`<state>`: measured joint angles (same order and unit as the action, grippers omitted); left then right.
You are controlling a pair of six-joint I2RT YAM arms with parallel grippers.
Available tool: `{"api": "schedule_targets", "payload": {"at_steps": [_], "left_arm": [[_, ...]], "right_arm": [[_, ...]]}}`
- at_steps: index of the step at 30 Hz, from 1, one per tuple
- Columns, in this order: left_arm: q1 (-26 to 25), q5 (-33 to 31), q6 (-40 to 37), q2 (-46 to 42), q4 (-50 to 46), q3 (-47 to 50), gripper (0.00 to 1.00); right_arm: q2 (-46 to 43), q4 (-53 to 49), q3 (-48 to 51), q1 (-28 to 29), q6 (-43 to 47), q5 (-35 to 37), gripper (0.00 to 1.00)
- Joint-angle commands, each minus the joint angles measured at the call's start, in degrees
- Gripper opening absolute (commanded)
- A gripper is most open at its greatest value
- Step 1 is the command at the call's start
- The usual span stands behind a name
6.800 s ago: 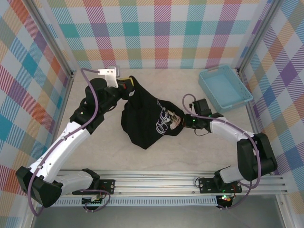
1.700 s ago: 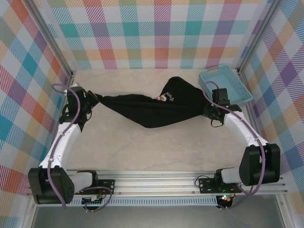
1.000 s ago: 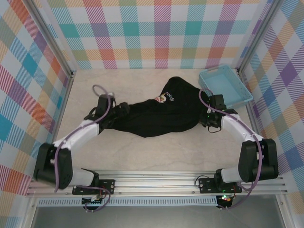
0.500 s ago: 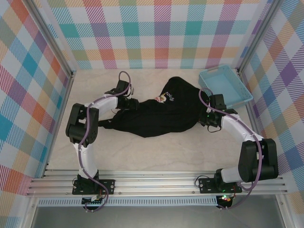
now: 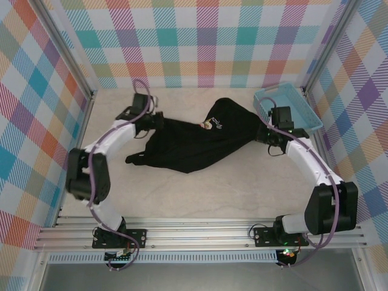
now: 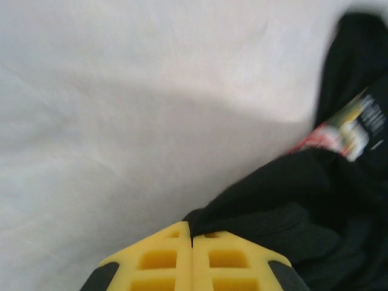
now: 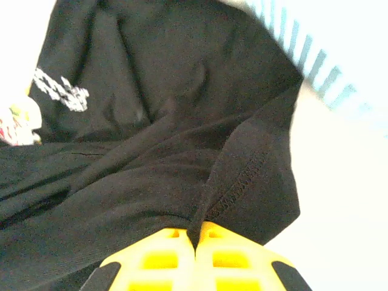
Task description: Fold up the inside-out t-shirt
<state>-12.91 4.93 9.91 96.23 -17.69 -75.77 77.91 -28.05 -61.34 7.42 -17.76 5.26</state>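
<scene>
The black inside-out t-shirt (image 5: 194,142) lies bunched across the middle of the table, a small multicoloured print (image 5: 209,125) showing near its top. My left gripper (image 5: 156,121) is shut on the shirt's upper left edge; in the left wrist view its yellow jaws (image 6: 192,233) pinch a fold of black cloth (image 6: 279,200). My right gripper (image 5: 267,134) is shut on the shirt's right end; in the right wrist view the yellow jaws (image 7: 195,233) clamp a stitched hem (image 7: 242,182). A loose corner (image 5: 136,159) trails toward the lower left.
A light blue tray (image 5: 290,104) stands at the back right, just behind my right gripper. Checked walls enclose the table on three sides. Bare tabletop (image 5: 212,194) lies in front of the shirt, and a metal rail (image 5: 200,233) runs along the near edge.
My left gripper has let go of the shirt's left end, moved back and right along the cloth and shut on its upper edge. The right gripper has kept its hold and lifted slightly toward the tray.
</scene>
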Motion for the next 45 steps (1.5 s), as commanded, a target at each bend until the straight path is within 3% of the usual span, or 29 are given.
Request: {"api": "schedule_targets", "payload": {"at_steps": [1, 8, 17, 20, 24, 30, 36, 40, 43, 45], "left_arm": [[4.8, -0.4, 4.6, -10.5, 8.1, 1.2, 0.0], [13.0, 1.4, 11.1, -24.4, 11.0, 1.0, 0.0], [14.7, -5.7, 11.6, -37.2, 3.8, 3.2, 0.0], [14.7, -6.5, 11.2, -34.9, 2.9, 1.9, 0.0], [15.0, -6.5, 11.0, -27.2, 2.5, -5.2, 0.0], [15.7, -4.5, 9.7, -13.1, -0.3, -24.0, 0.0], [15.8, 3.7, 9.2, -7.4, 0.6, -39.0, 0.0], [15.8, 10.6, 10.6, -12.3, 5.3, -32.9, 0.0], [15.5, 15.5, 14.5, -18.8, 10.7, -15.3, 0.0], [14.5, 15.7, 18.0, -23.1, 14.8, 0.8, 0.09]], "right_arm": [[-4.0, -1.2, -6.9, -0.5, 4.8, 8.1, 0.03], [-7.2, -2.3, -16.5, -1.5, 8.9, 11.8, 0.02], [-14.7, -4.0, -17.3, -1.5, 8.2, -0.7, 0.01], [-13.6, -1.5, -17.0, -1.5, 7.2, -4.7, 0.02], [-6.9, 3.3, -21.4, -1.5, 6.8, -4.5, 0.02], [7.7, 9.2, -38.9, -1.5, 5.9, -4.8, 0.02], [13.1, 11.5, -53.5, -1.5, 5.0, -10.8, 0.02], [9.1, 10.6, -49.5, -1.4, 4.9, -13.3, 0.02], [2.4, 11.5, -33.8, -1.3, 2.0, -15.2, 0.05], [-1.5, 10.9, -20.8, -1.1, -0.4, -16.3, 0.13]]}}
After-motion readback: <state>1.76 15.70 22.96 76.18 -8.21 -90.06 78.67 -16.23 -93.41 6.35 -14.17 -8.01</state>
